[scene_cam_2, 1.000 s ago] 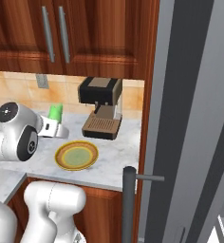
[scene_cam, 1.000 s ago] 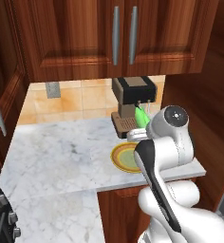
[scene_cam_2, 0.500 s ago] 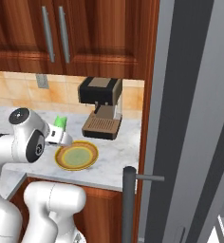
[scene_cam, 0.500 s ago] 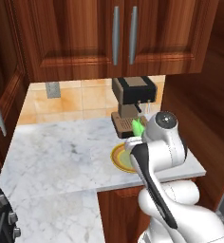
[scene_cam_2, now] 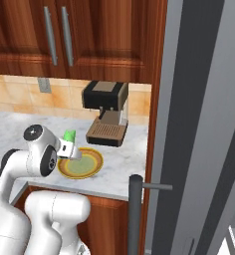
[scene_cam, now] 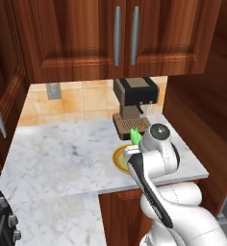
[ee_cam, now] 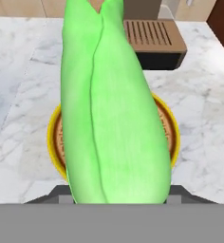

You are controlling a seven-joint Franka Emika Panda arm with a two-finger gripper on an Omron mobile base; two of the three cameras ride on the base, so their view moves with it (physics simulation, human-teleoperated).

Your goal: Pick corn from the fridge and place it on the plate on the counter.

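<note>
My gripper (ee_cam: 116, 192) is shut on the corn (ee_cam: 111, 109), a bright green husked cob that runs up the middle of the hand view. The cob hangs just above the plate (ee_cam: 173, 137), whose yellow-orange rim shows on both sides of it. In the left base view the corn (scene_cam: 134, 135) sticks up behind my white wrist, over the plate (scene_cam: 116, 158) on the marbled counter (scene_cam: 62, 153). The right base view shows the corn (scene_cam_2: 69, 135) at the far-left edge of the plate (scene_cam_2: 97, 167). The grey fridge (scene_cam_2: 199, 124) stands at the right.
A brown coffee machine (scene_cam: 134, 103) stands just behind the plate against the tiled wall. Wooden wall cabinets (scene_cam: 115, 38) hang above the counter. The fridge's bar handle (scene_cam_2: 135, 214) rises near the counter's right front corner. Stove knobs (scene_cam: 5, 221) show at the lower left.
The arm has come down and toward the plate with the corn in its grip. The cob now hangs lower, right over the plate.
</note>
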